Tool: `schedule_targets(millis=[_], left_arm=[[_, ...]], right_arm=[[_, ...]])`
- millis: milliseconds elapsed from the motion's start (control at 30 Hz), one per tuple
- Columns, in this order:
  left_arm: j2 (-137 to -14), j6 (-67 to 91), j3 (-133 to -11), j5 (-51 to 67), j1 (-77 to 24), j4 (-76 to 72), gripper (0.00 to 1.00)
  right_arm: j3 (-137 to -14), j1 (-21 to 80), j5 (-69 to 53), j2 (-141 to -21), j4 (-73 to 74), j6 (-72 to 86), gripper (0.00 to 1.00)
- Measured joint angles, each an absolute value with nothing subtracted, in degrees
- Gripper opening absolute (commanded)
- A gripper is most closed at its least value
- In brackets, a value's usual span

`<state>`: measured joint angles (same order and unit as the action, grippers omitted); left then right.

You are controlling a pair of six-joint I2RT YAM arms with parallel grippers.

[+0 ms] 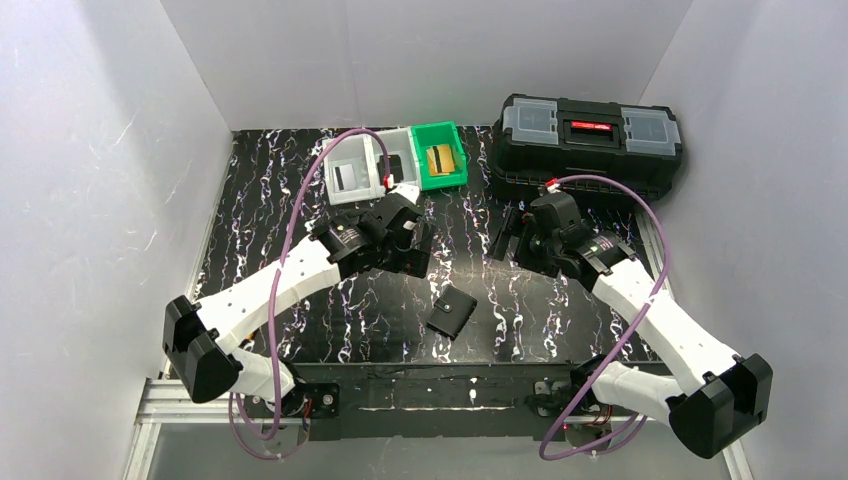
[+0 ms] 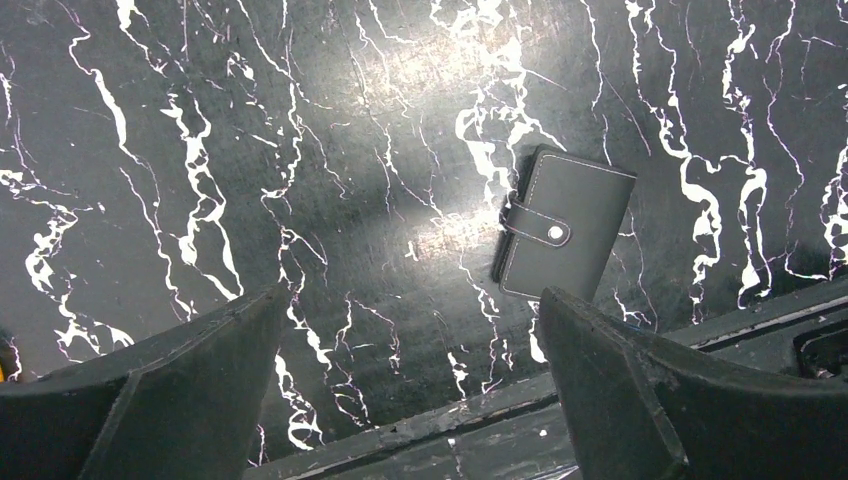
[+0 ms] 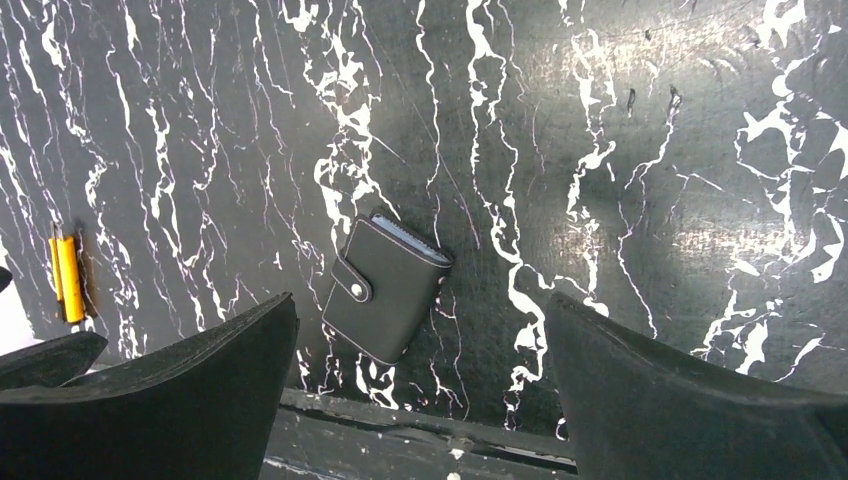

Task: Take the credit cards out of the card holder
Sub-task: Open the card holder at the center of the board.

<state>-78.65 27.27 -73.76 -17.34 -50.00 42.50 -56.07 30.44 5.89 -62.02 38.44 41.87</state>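
Right, both my hands hover off the table (image 1: 250, 220) and neither holds anything: my left gripper (image 2: 412, 298) has its fingers spread wide, and my right gripper (image 3: 422, 300) does too. Low in the centre of the overhead view, between them, the card holder (image 1: 452, 311) lies flat, folded and fastened by its snap strap (image 2: 545, 230). At top centre, what looks like a gold-orange card (image 1: 440, 160) sits in the green bin (image 1: 440, 184). Whether more credit cards are inside the holder, I can't tell. I judge this as the approach, with the holder not yet opened. Next I need to come down, pin the body with one hand and lift that strap with the other; it's thin and lies flat, so a shallow, careful bite
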Motion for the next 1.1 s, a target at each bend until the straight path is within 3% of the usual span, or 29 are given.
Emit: schedule_targets(millis=[667, 1100], left_arm=[[-83.0, 27.4, -71.3, -12.4, -52.7, 41.5, 1.00], [-102.5, 28.6, -77.6, -15.4, -64.1, 39.7, 0.52]], right_arm=[[-42.9, 34.6, -0.4, -60.0, 32.8, 52.4, 1.00], [-39.3, 34.6, 3.4, -55.7, 33.7, 55.4, 1.00]])
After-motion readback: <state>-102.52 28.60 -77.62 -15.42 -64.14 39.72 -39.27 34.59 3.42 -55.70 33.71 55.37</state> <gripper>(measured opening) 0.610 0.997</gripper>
